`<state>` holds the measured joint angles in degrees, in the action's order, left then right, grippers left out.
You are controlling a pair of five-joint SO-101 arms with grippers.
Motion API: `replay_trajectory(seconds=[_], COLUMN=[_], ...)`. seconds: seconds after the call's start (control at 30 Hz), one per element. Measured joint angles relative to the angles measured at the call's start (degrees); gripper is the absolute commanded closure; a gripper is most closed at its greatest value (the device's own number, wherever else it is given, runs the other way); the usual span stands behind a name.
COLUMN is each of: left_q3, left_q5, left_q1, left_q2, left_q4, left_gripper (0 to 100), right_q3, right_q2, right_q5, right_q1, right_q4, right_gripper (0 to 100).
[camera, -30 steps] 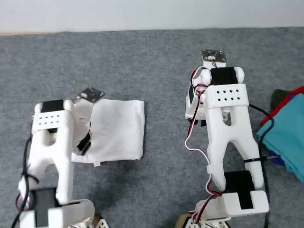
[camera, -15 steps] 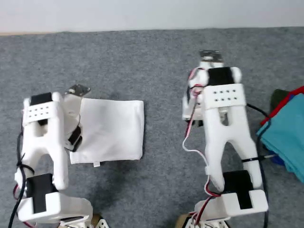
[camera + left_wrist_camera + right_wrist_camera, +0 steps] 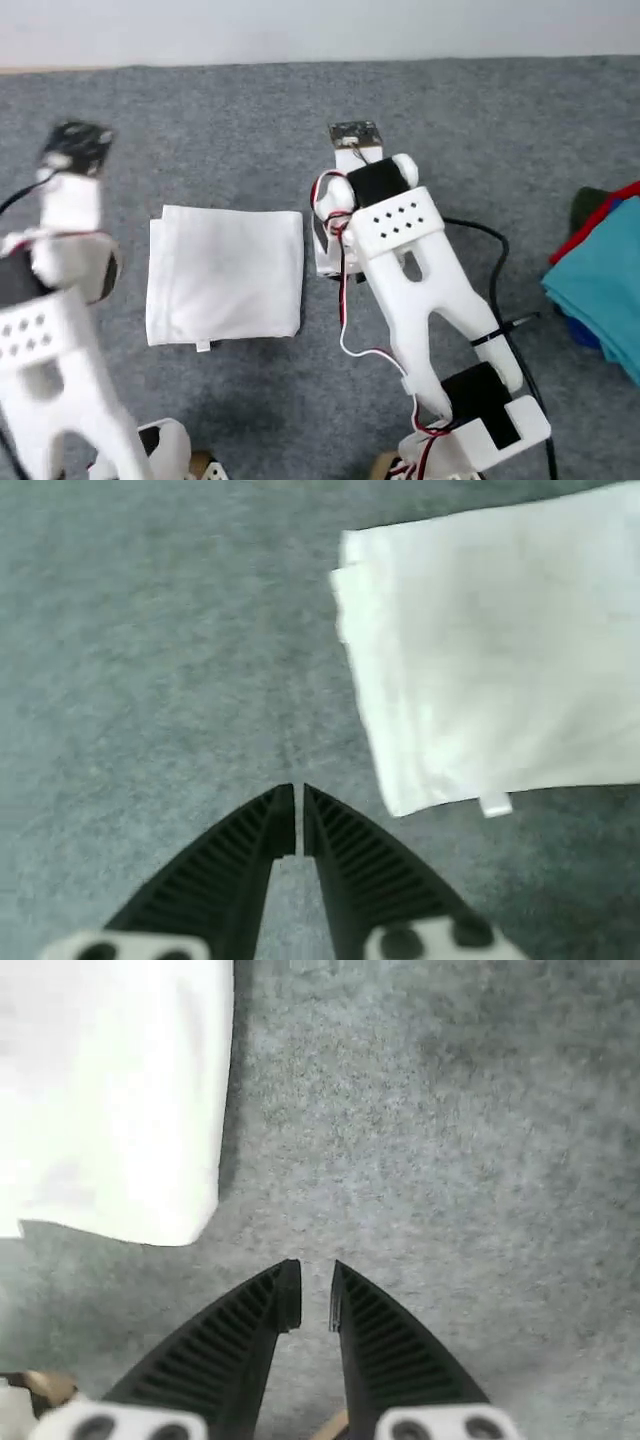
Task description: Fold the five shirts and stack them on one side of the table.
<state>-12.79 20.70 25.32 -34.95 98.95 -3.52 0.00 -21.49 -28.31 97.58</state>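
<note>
A folded white shirt [image 3: 225, 275] is seen lying flat left of the middle of the grey table [image 3: 330, 100], with the stack of folded shirts [image 3: 600, 290] at the right edge. The left gripper [image 3: 298, 815] is held empty with its fingers pressed together, off the shirt's left side. The right gripper [image 3: 315, 1295] is also empty, its fingers drawn in to a narrow slit, just beside the shirt's right edge.

The shirt appears to be ready for shifting to the stacking side. For that to be done well, the jaws would first have to be parted. All layers should then be pinched together at one edge, and the cloth slid low across the table so that the fold is not spilled.

Compared with a second earlier, the left arm [image 3: 50, 300] has been swung off the shirt's left edge toward the table's left edge, so the cloth is fully uncovered. The right arm [image 3: 400, 240] has been turned from right of centre toward the shirt. The shirt itself has not been displaced.
</note>
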Motion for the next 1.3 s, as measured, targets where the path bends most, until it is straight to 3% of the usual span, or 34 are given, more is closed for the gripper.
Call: replay_trajectory(seconds=[0.2,0.57,0.8,1.3], left_q3=[-8.3,-19.0,-23.2,-23.6], left_q5=[3.2,10.5,12.2,12.8], left_q1=[12.0,29.7,34.2,34.4], left_q2=[-8.4,-18.8,-21.9,-23.6], left_q4=[0.2,-3.1,-5.1,-5.3], left_gripper=[97,97,97,97], right_q3=[2.6,2.5,2.5,2.3], right_q2=[3.0,14.9,19.0,25.8], right_q5=[-2.5,-9.8,-12.3,-12.3], right_q1=[-2.3,-10.9,-14.7,-14.8], right_q4=[-11.2,-17.9,-17.9,-26.5], right_gripper=[98.7,74.2,74.2,74.3])
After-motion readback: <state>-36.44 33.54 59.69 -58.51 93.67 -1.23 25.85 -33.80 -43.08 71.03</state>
